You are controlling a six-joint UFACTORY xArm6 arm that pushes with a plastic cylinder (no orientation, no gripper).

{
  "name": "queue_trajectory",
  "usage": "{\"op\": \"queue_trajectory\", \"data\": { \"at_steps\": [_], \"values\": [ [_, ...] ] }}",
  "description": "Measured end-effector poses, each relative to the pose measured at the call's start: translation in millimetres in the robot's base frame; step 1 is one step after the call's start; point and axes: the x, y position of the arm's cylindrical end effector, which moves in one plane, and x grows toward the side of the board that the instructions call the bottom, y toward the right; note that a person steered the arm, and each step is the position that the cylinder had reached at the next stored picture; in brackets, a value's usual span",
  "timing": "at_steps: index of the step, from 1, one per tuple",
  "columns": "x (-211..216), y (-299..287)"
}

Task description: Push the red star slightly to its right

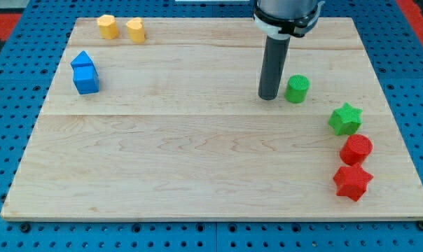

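Observation:
The red star (352, 182) lies near the board's lower right corner. A red cylinder (356, 149) sits just above it, almost touching. A green star (345, 119) lies above that. My tip (269, 96) rests on the board at the view's upper middle right, just left of a green cylinder (297, 89). The tip is far from the red star, up and to its left.
Two blue blocks (85, 72) sit together at the upper left. Two yellow blocks (108, 26) (135, 30) lie near the top left edge. The wooden board (197, 154) lies on a blue pegboard; its right edge is close to the red star.

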Motion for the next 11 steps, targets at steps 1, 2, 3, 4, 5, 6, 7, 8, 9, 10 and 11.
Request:
{"op": "queue_trajectory", "data": {
  "at_steps": [1,2,3,4,5,6,7,8,9,10,11],
  "values": [
    [-11,10],
    [-11,54],
    [-11,86],
    [-10,93],
    [1,39],
    [40,12],
    [90,30],
    [129,59],
    [149,60],
    [162,61],
    [163,82]
  ]
}}
